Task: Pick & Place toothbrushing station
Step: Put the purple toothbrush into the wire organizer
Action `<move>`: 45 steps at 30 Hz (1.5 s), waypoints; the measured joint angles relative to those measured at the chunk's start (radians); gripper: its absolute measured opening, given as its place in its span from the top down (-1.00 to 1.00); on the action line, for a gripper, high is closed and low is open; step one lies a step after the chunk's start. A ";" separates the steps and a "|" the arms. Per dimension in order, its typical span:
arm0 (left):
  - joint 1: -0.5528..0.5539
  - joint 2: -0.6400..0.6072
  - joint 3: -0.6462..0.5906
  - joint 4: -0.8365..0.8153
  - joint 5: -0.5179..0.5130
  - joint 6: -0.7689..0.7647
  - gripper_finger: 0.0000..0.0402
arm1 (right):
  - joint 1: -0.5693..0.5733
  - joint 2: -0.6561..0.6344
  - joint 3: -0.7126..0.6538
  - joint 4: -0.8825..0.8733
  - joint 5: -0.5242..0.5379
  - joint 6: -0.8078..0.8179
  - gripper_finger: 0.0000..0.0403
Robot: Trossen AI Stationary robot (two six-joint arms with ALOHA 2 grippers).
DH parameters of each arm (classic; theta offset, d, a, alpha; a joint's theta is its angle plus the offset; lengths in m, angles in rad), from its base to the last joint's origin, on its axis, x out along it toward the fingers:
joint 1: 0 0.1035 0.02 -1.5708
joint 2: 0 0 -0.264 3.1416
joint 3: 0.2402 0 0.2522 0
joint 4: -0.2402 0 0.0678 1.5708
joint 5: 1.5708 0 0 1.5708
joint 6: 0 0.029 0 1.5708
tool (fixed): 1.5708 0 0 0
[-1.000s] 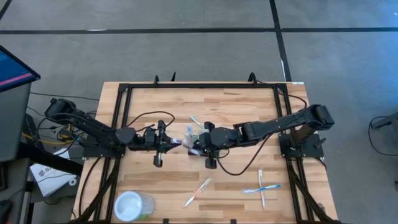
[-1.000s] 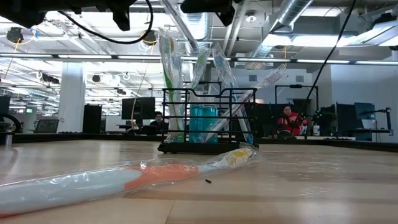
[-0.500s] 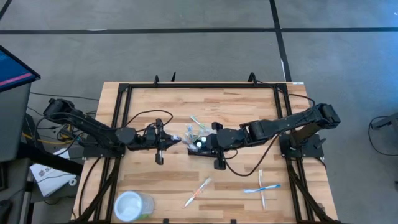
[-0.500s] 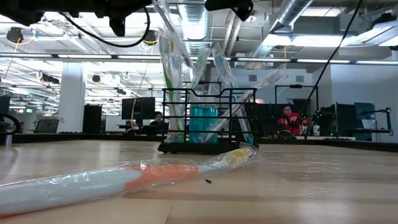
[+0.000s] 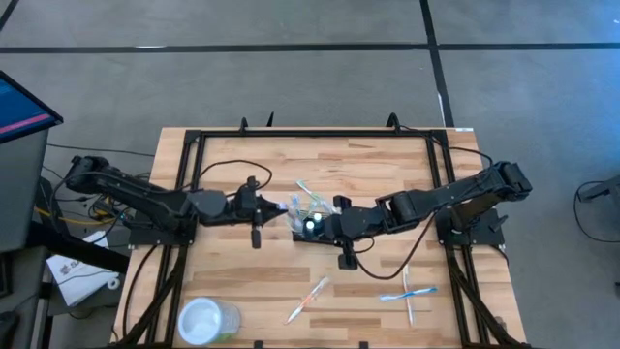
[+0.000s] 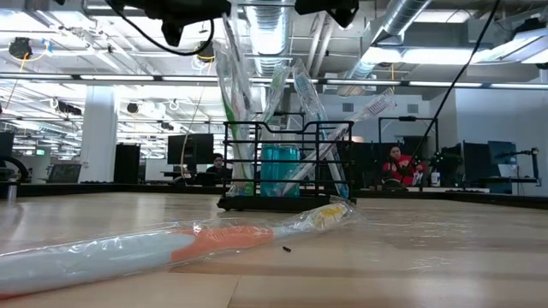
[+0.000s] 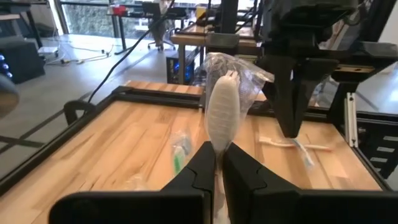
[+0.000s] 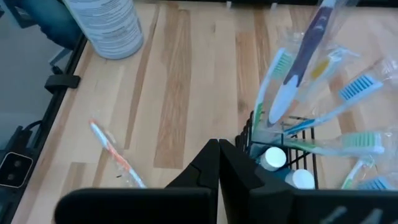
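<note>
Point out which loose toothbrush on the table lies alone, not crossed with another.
The orange-and-white wrapped toothbrush near the front edge, right of the clear cup. The other loose toothbrushes lie crossed over each other, farther right.

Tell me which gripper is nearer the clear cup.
Left. The left gripper is beside the caddy, holding a wrapped toothbrush; the cup sits at the table's front-left corner. The right gripper is farther right.

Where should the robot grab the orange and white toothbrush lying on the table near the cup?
Grip the orange and white toothbrush around the middle of its handle, coming straight down from above. It lies flat and slanted on the bare wooden table, still in its clear wrapper, with open space on both sides, so the gripper fingers should straddle the thin handle crosswise. The wrapper may be slippery.
</note>
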 joint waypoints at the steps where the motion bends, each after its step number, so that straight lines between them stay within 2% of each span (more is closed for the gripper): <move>1: 0.004 0.004 0.003 0.000 0.001 0.000 0.99 | 0.002 0.000 0.000 -0.005 0.000 0.004 1.00; 7: 0.034 0.069 0.008 -0.001 0.022 -0.017 0.98 | 0.003 0.000 0.000 -0.050 0.003 0.013 1.00; 11: 0.049 0.104 0.007 -0.002 0.025 -0.038 0.98 | 0.003 0.000 0.000 -0.075 0.057 0.029 1.00; 21: 0.050 0.115 0.007 0.000 0.033 -0.060 0.98 | 0.002 -0.012 0.000 -0.160 0.109 0.059 1.00; 35: 0.085 0.124 0.009 0.001 0.111 -0.090 0.98 | -0.052 -0.199 0.000 -0.291 0.133 0.077 1.00; 45: 0.085 0.134 0.009 0.001 0.113 -0.090 0.97 | -0.075 -0.310 0.000 -0.364 0.133 0.084 1.00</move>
